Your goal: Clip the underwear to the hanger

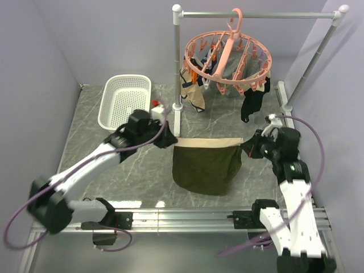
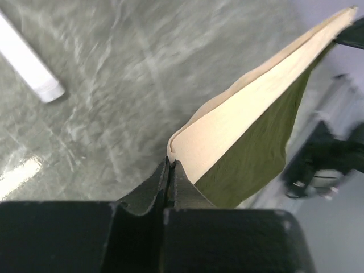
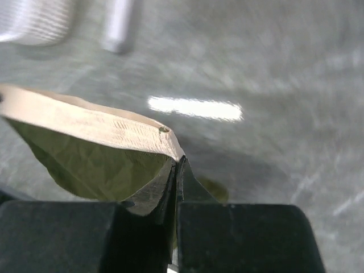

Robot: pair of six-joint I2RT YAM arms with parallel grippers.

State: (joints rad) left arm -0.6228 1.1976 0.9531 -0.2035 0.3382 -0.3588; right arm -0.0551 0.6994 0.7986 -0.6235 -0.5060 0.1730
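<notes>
- Black fingers of the left gripper [image 2: 169, 170] fill the bottom of the left wrist view. Its jaws are pressed together on one corner of the beige waistband of the dark olive-green fabric underwear [image 2: 256, 153].
- At the bottom of the right wrist view, the right gripper [image 3: 177, 168] has its jaws clamped tight on the opposite waistband corner. The olive cloth hangs below the band to its left.
- Seen from above, the underwear [image 1: 206, 165] is stretched between the two grippers in the middle of the grey marble-patterned table [image 1: 148, 170]. The waistband is pulled into a nearly straight line on the far side, and the green body spreads toward the near edge. Whether the cloth touches the table cannot be told.
- The round salmon-pink plastic clip hanger [image 1: 227, 60] hangs by its hook from the grey metal rail stand [image 1: 256, 15] at the far side, well apart from the underwear.
- A tan garment with dark trim [image 1: 192, 91] and a black garment [image 1: 250, 105] dangle from its pegs.
- A white plastic basket [image 1: 124, 101] sits at the far left, near the left gripper [image 1: 169, 139].
</notes>
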